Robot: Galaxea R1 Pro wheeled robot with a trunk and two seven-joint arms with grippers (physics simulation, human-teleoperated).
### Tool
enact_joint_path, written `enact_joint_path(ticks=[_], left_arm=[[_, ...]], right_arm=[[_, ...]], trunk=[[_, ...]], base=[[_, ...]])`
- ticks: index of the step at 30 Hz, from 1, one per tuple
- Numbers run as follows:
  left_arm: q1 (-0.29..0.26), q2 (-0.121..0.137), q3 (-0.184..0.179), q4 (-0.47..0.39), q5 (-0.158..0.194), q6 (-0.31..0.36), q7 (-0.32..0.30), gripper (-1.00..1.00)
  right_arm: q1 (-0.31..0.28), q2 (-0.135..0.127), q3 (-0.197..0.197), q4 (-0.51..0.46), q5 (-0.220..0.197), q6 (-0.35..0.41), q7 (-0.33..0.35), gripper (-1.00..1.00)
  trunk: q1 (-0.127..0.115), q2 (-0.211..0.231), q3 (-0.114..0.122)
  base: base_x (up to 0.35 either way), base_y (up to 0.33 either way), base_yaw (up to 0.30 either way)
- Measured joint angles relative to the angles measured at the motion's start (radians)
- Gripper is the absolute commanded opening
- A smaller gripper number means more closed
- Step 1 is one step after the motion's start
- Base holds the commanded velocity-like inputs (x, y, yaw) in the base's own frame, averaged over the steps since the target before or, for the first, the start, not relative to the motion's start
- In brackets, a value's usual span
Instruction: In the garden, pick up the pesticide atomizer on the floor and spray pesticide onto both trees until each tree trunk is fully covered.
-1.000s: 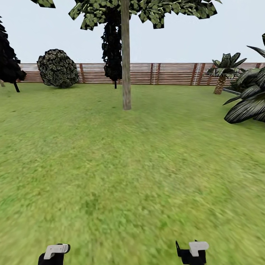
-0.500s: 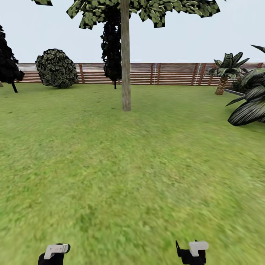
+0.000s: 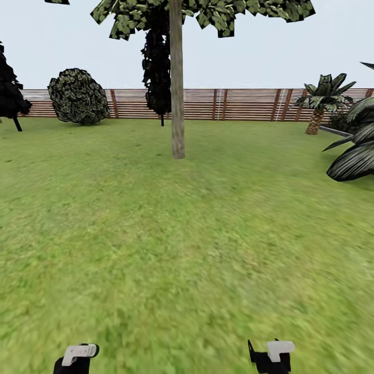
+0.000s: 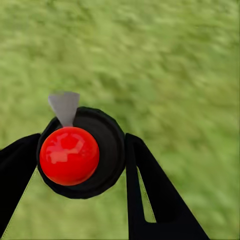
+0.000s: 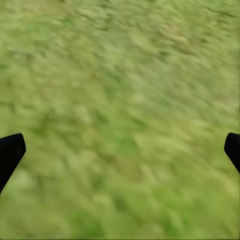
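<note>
The pesticide atomizer (image 4: 70, 155), a black round bottle with a red top and a small grey nozzle, sits between the black fingers (image 4: 150, 190) of my left gripper (image 4: 82, 160), which is shut on it above the grass. In the head view the left gripper (image 3: 76, 358) and right gripper (image 3: 271, 356) hang low at the picture's bottom edge. My right gripper (image 5: 121, 150) is open wide over bare grass. One tree stands straight ahead on the garden lawn (image 3: 187, 234), its pale mottled trunk (image 3: 177, 93) rising to a leafy crown (image 3: 218, 10).
A brown slatted fence (image 3: 239, 104) closes the far side. A round shrub (image 3: 78, 97) and a dark tree (image 3: 10, 88) stand at the left. A black columnar tree (image 3: 158, 72) rises behind the trunk. A short palm (image 3: 318, 101) and large dark fronds (image 3: 356, 156) crowd the right edge.
The whole view has shifted as I roll forward: the trunk sits slightly nearer and the fronds at the right slide outward. Both grippers keep their pose, the left still holding the atomizer.
</note>
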State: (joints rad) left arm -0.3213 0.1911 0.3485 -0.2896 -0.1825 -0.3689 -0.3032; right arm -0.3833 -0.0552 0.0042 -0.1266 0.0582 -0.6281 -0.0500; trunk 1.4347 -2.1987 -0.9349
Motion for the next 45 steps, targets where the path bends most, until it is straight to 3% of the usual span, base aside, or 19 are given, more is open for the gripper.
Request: enact_joint_path(ticks=[45], left_arm=[[0.0,0.0,0.0,-0.004,0.0,0.0,0.0,-1.0]], right_arm=[[0.0,0.0,0.0,0.0,0.0,0.0,0.0,1.0]], trunk=[[0.0,0.0,0.0]], base=[[0.339,0.0,0.0]])
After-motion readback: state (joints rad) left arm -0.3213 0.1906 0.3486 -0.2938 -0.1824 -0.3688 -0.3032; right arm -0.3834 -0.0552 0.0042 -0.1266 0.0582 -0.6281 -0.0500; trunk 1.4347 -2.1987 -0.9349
